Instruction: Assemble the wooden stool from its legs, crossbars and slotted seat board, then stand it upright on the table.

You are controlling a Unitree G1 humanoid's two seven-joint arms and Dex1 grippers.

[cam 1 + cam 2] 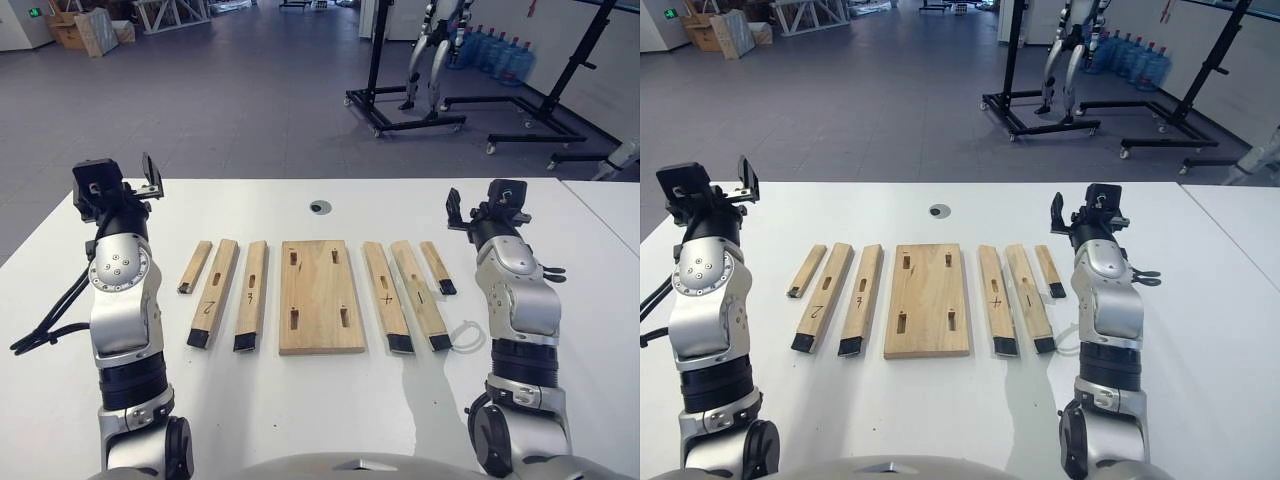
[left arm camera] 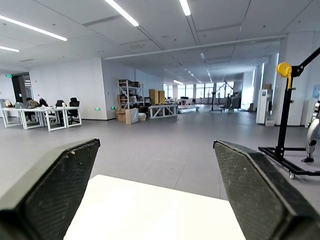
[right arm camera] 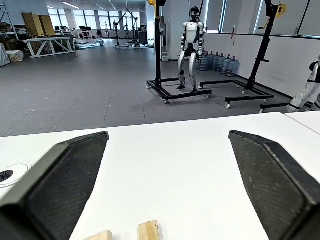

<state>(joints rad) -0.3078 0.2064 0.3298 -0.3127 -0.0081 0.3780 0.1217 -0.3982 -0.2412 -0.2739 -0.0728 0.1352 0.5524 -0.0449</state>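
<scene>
Left eye view: the slotted seat board [image 1: 321, 296] lies flat mid-counter [image 1: 320, 420]. The left legs [image 1: 213, 293] and left crossbar [image 1: 195, 266] lie in a row beside it, and the right legs [image 1: 386, 297] and right crossbar [image 1: 437, 267] lie opposite, all apart. The left gripper [image 1: 128, 180] hangs over the counter's left side, fingers spread and empty. The right gripper [image 1: 478, 205] hangs over its right side, equally spread.

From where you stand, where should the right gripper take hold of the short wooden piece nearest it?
Likely across its narrow sides near the middle, coming from straight above: the short piece lies flat, lengthwise away from you. The open right gripper looks wide enough.
</scene>
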